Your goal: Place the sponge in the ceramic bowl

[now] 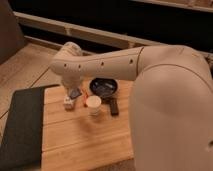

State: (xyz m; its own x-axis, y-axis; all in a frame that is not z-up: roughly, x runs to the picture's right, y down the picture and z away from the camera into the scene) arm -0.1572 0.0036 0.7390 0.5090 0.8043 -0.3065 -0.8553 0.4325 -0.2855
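Sponge (75,93): likely light, soft, squashable block left of bowl (103,87); grasp across short sides; gripper (71,86) hangs directly over it, jaws' state indiscernible.

Your arm (115,62) stretched out leftward, wrist (67,57) bent downward, gripper (71,88) low beneath it at the far end.

Gripper (74,90): above wooden table (85,140).
White cup (93,103): just right of jaws.
Black flat block (113,106): right, beyond cup.
Dark mat (22,125): left of jaws.
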